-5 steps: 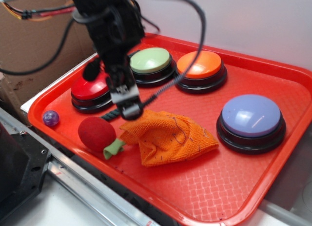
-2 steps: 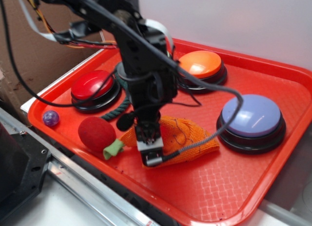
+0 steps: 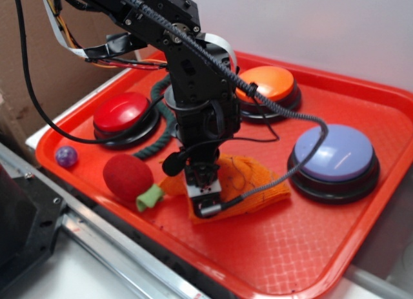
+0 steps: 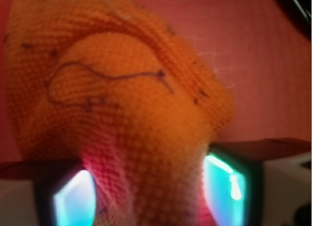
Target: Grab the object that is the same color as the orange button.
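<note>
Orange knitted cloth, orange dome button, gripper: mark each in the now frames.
Orange knitted cloth (image 4: 122,104): wrist view, middle of the weave.
Orange dome button (image 3: 268,83): exterior view, top of dome.
Gripper (image 3: 205,197): exterior view, between the fingers, at the cloth.

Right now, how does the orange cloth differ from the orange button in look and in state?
The orange cloth is soft, nubby and crumpled, while the orange button is a smooth, glossy dome on a black base. The cloth lies at the front of the red tray; the button stands at the back. The gripper has its fingers on either side of a fold of the cloth; the button is untouched. Both are orange.
</note>
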